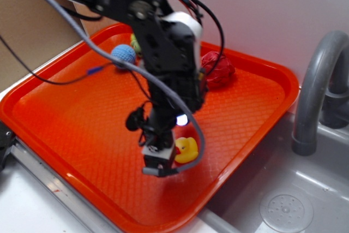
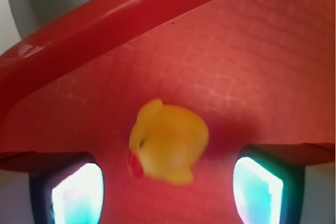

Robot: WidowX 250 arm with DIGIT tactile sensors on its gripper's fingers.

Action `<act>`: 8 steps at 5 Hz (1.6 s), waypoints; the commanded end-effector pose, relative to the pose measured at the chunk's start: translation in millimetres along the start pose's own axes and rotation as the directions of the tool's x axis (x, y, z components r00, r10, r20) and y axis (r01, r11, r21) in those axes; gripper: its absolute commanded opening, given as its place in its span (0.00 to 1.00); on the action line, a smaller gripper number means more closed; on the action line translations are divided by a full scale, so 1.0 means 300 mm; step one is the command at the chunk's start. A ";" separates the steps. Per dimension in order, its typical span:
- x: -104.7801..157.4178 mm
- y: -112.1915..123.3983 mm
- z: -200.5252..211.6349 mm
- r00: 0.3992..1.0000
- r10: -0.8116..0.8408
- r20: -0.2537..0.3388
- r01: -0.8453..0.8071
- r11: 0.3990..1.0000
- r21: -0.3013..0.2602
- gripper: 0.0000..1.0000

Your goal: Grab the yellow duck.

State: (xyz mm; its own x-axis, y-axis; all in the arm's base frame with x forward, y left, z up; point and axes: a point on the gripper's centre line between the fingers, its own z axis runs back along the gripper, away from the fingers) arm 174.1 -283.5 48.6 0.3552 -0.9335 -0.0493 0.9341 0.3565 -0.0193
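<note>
- Yellow duck point(image 2: 168, 142) sits on the orange tray point(image 1: 65, 107), near its front edge.
- Gripper point(image 1: 159, 165) hangs low beside the duck; jaws spread wide, holding nothing.
- Judged: approach nearly complete; closing and lifting remain.

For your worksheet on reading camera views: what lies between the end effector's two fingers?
The duck lies on the tray between the open fingers, touching neither. The wrist view shows it.
</note>
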 end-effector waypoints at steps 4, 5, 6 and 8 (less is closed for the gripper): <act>-0.156 -0.063 0.227 0.969 0.153 0.195 -0.168 0.984 0.063 0.00; -0.281 -0.021 0.383 0.927 0.297 0.229 -0.325 0.941 0.095 0.00; -0.429 0.012 0.487 0.843 0.497 0.207 -0.523 0.847 0.097 0.00; -0.513 0.056 0.474 0.771 0.602 0.208 -0.629 0.771 0.100 0.00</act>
State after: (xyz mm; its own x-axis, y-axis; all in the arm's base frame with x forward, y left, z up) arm 169.2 -123.3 194.9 0.8508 -0.5089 0.1311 0.4973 0.8603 0.1124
